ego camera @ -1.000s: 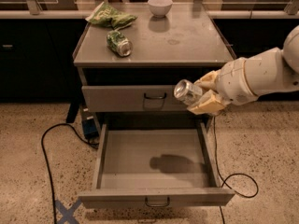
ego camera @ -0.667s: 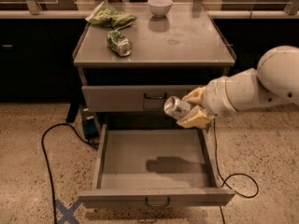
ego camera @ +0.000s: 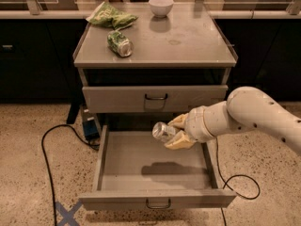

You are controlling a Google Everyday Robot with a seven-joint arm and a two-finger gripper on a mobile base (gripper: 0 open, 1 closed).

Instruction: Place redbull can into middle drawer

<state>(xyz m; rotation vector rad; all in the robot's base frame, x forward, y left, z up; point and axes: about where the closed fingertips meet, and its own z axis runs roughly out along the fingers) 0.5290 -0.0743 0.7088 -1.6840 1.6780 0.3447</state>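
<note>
The redbull can (ego camera: 162, 131) is a slim shiny silver can, held tilted on its side. My gripper (ego camera: 177, 132) is shut on the redbull can and holds it above the back of the open middle drawer. The white arm comes in from the right. The middle drawer (ego camera: 155, 199) is pulled fully out below the shut upper drawer; its grey floor shows the can's shadow, and nothing lies in it.
The cabinet top (ego camera: 188, 41) holds a stubby green can (ego camera: 119, 43) lying on its side, a green bag (ego camera: 110, 17) and a white bowl (ego camera: 161, 5). The upper drawer (ego camera: 155, 98) is shut. A black cable (ego camera: 47, 149) runs on the floor at left, another at right.
My gripper has moved left and down with the can, from in front of the upper drawer to over the open middle drawer.
</note>
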